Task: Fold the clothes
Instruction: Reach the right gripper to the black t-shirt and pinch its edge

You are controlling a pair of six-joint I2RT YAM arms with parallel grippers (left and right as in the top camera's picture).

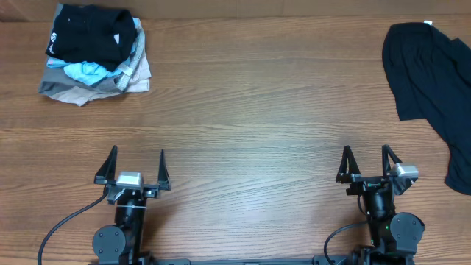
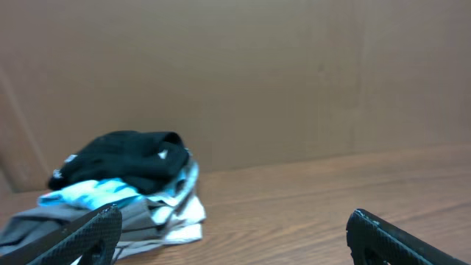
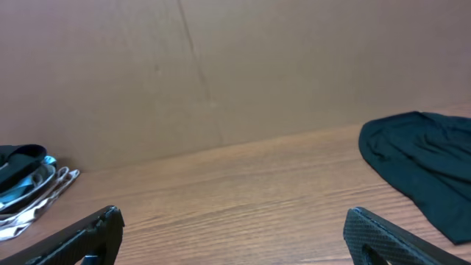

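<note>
At the near edge of the wooden bench (image 1: 250, 125), the left arm (image 1: 126, 193) and the right arm (image 1: 379, 188) are sitting side by side, well apart, both pointing toward the far side. The left jaws are standing wide, holding nothing, with bare bench showing between the dark fingers (image 2: 73, 235). The right jaws are likewise gaping wide and gripping nothing.

The clothes (image 1: 430, 81), one large plain black garment, are lying rumpled and unfolded at the far right of the bench, running out past the right edge of the overhead view. A small white label (image 1: 427, 23) is showing at the garment's far edge. The fabric is lying ahead of the right arm and off to its right, and neither arm is touching it.

Across the bench, in the far left corner, a pile of folded pieces (image 1: 96, 62) is sitting. A black folded garment (image 1: 88, 33) with a white logo is topping it, with a light-blue piece (image 1: 85, 71) and grey and beige layers beneath.
</note>
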